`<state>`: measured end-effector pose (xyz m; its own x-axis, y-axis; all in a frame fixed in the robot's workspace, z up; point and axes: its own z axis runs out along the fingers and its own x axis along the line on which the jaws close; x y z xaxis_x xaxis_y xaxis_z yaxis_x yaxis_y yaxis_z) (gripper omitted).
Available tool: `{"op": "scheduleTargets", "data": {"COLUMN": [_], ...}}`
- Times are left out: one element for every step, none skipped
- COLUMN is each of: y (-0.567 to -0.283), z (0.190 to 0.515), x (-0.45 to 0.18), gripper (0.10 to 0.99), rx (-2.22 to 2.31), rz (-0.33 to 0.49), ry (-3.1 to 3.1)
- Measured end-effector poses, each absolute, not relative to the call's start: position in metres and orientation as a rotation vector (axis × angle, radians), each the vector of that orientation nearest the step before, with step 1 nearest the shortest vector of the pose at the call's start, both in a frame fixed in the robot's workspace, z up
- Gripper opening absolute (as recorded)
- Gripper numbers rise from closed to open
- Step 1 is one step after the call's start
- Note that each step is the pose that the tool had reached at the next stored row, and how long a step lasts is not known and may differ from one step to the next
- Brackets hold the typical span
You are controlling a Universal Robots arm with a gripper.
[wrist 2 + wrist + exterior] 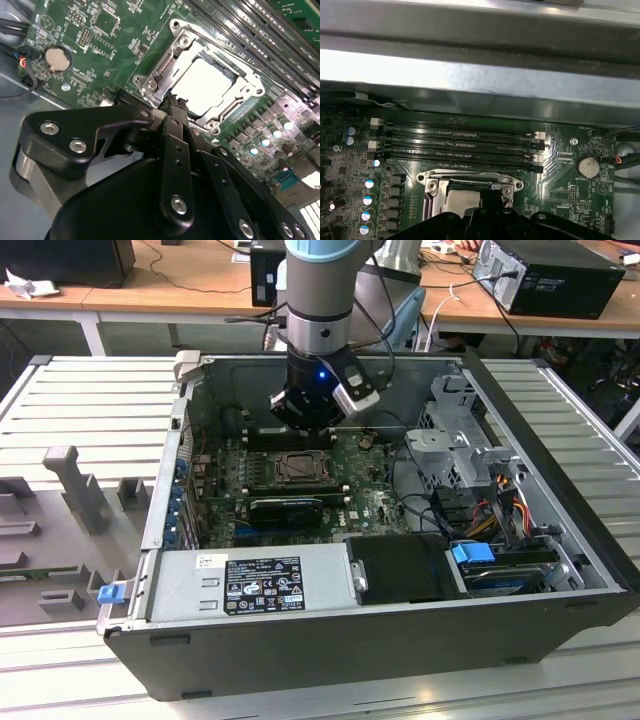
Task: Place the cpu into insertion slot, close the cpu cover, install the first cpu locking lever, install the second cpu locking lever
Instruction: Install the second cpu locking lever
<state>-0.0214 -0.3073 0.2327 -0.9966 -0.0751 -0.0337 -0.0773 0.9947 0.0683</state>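
Black links and fingers of the claw (172, 102) lie nearest in the second wrist view, and they run up to one narrow tip, so the claw looks pressed together and it pinches nothing. Just past this tip sits the socket (205, 82), a square part with a silvery metal rim on the green board (107, 40). Inside the socket lies the chip (207, 82), flat, with a pale face that shines in the light. Around the chip lies the metal cover frame (170, 65), flat on the socket, and the chip shows through its square window. The tip of the claw is at the near edge of this frame; whether it touches the frame I cannot tell.

In the first wrist view the claw (492, 200) stands at one corner of the same socket (470, 190), and beyond the socket, on the far side from the claw, run the long black memory slots (460, 145). A round silver battery (586, 165) sits to one side of the claw, well apart from it.

In the exterior view the claw (305, 420) hangs inside the open computer case (400, 640), just above the socket (297, 468). The case rests on a grey slatted counter (90, 400).
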Motion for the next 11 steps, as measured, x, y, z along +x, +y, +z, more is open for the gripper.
{"op": "scheduleTargets", "data": {"y": [-0.308, -0.309, -0.314, -0.320, -0.325, -0.328, -0.336, -0.341, -0.345, -0.348, -0.352], "z": [0.237, 0.237, 0.237, 0.237, 0.237, 0.237, 0.237, 0.237, 0.236, 0.236, 0.236], "x": [-0.021, -0.021, -0.022, -0.022, -0.022, -0.022, -0.022, -0.022, -0.022, -0.022, -0.022], "gripper": [0.106, 0.106, 0.106, 0.106, 0.106, 0.106, 0.106, 0.106, 0.106, 0.106, 0.106], "rx": [-0.119, -0.119, -0.119, -0.119, -0.119, -0.119, -0.119, -0.119, -0.119, -0.119, -0.118], "rz": [0.108, 0.109, 0.108, 0.108, 0.108, 0.108, 0.108, 0.109, 0.110, 0.111, 0.112], "ry": [3.106, 3.106, 3.106, 3.106, 3.106, 3.106, 3.107, 3.115, 3.123, 3.126, 3.127]}}
